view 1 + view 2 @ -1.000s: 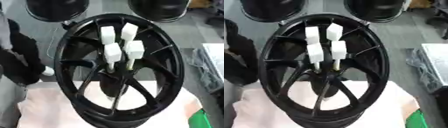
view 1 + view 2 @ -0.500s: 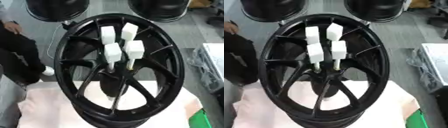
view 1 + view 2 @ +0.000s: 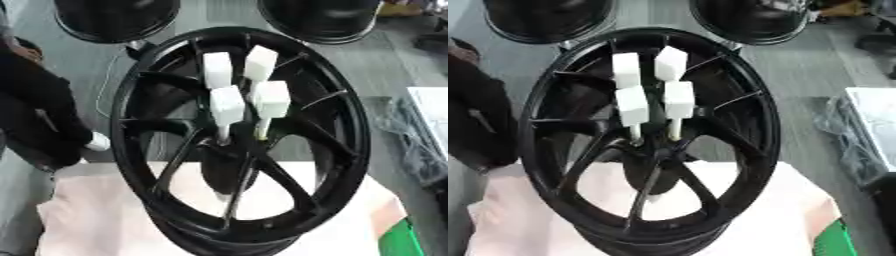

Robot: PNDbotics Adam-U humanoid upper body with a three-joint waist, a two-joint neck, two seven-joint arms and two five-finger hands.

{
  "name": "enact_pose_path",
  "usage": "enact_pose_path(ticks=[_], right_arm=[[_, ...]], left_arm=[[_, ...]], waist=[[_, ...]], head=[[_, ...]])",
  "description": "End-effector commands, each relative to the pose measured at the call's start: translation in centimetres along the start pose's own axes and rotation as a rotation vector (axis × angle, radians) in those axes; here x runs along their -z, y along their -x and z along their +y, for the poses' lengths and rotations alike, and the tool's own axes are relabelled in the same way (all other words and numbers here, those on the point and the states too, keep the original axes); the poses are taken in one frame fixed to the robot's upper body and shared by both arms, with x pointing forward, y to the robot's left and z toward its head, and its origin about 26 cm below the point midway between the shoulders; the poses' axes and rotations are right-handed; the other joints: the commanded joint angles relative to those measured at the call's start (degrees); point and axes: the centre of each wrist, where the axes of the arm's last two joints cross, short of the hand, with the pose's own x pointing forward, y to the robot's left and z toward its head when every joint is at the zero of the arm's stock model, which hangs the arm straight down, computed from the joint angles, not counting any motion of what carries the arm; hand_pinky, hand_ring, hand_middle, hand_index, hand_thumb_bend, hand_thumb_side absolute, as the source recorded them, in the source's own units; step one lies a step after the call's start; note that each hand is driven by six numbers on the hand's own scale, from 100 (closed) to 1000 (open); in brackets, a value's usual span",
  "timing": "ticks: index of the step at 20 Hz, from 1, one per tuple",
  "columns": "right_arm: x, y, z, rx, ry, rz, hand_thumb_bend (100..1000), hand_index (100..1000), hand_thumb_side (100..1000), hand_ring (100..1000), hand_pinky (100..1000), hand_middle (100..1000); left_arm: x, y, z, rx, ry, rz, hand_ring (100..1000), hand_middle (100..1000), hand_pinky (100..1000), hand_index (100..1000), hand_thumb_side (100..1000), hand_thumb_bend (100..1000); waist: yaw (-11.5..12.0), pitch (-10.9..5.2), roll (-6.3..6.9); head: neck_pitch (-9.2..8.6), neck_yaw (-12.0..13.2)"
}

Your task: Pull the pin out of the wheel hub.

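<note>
Wheel hub (image 3: 241,140) black, spoked, w/ four white block-headed pins (image 3: 227,104) upright at centre; hands unseen, state unknown.

Black spoked wheel hub (image 3: 175,165) lies on a pale cloth; four white block-headed pins (image 3: 227,106) stand upright in its centre.

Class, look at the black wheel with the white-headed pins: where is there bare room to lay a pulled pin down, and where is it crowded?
Free: the pale cloth left of the wheel hub, and the cloth between the wheel's rim and the green object. Crowded: the hub, where four white-headed pins cluster between the spokes.
</note>
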Motion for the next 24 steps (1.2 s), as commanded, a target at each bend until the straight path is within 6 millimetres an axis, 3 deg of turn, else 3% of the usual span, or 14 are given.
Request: enact_pose_path(ticks=[1, 12, 24], right_arm=[[0.5, -0.9, 0.2, -0.012, -0.081, 0.001, 368, 786, 411, 721, 805, 684], [3.3, -1.5, 2.8, 0.078, -0.317, 0.032, 354, 799, 456, 744, 812, 704], [5.1, -1.8, 4.1, 0.073, -0.413, 0.024, 363, 796, 454, 744, 811, 703]], left_arm=[[0.4, -1.0, 0.2, 0.006, 0.003, -0.037, 746, 777, 721, 755, 506, 574], [0.3, -0.9, 0.1, 0.002, 0.011, -0.033, 746, 777, 720, 757, 506, 575], [0.3, -0.9, 0.1, 0.001, 0.012, -0.032, 747, 778, 721, 756, 508, 570]], waist=[[0.1, -0.99, 0.01], [0.5, -1.15, -0.19], [0.6, -1.15, -0.14]], head=[[0.15, -0.3], [0.27, -0.5], [0.38, -0.4]])
